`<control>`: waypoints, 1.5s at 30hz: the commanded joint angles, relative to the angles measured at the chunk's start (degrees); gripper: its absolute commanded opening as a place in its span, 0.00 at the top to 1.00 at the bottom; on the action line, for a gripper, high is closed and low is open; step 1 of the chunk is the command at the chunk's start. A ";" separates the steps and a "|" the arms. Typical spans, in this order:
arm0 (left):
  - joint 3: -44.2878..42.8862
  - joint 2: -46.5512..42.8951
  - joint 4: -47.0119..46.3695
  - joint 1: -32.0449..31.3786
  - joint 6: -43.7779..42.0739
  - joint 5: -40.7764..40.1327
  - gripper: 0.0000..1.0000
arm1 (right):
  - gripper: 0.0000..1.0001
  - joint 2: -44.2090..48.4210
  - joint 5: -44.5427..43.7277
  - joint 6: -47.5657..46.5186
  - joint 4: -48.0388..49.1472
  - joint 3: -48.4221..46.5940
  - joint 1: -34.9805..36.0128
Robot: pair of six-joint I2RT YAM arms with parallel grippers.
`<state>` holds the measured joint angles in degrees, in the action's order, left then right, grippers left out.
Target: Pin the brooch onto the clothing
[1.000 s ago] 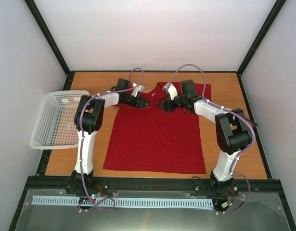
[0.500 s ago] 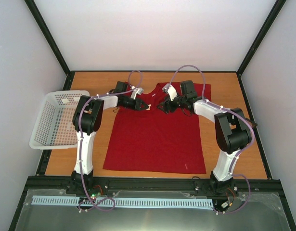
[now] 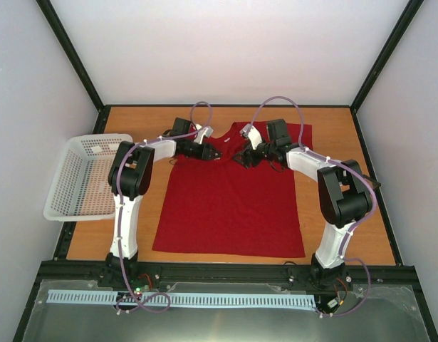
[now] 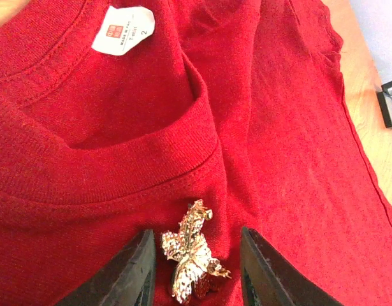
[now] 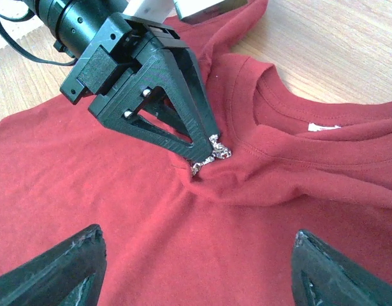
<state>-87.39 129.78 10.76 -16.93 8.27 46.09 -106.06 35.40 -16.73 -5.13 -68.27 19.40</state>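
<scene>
The red T-shirt [image 3: 229, 206] lies flat on the table, collar at the far end, its white label [image 4: 122, 30] showing inside the neck. The gold brooch [image 4: 191, 255] sits on the shirt just below the collar band; it also shows in the right wrist view [image 5: 211, 156]. My left gripper [image 4: 197, 271] is open, its jaws either side of the brooch with small gaps. In the top view it [image 3: 213, 153] is at the collar. My right gripper [image 5: 196, 268] is wide open and empty, just above the shirt's chest, facing the left gripper [image 5: 151, 89].
A white mesh basket [image 3: 83, 174] hangs over the table's left edge. The cloth is bunched into a fold [image 5: 266, 182] below the collar. Bare wooden table [image 3: 340, 128] lies beyond the shirt's right shoulder.
The left gripper dipped a little towards the shirt's middle, then came back to the collar. The right arm has barely moved.
</scene>
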 commanded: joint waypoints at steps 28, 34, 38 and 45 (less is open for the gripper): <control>-4.08 1.31 4.02 -0.06 -1.73 -1.45 0.59 | 0.26 -0.93 2.12 -1.26 -1.28 -0.64 -0.42; -5.79 3.46 6.51 -0.44 -2.90 1.07 0.63 | 0.27 -0.99 2.07 -1.51 -1.52 -0.54 -0.42; -5.72 3.56 7.03 -0.64 -3.52 2.32 0.67 | 0.27 -0.99 2.22 -1.63 -1.55 -0.62 -0.42; -5.37 2.34 5.09 -0.69 -3.00 4.53 0.87 | 0.27 -1.32 2.35 -2.12 -1.79 -0.54 -0.44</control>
<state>-91.57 131.96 15.73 -17.21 6.00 48.42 -106.15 36.93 -17.80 -6.72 -68.27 19.35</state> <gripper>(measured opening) 0.161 0.729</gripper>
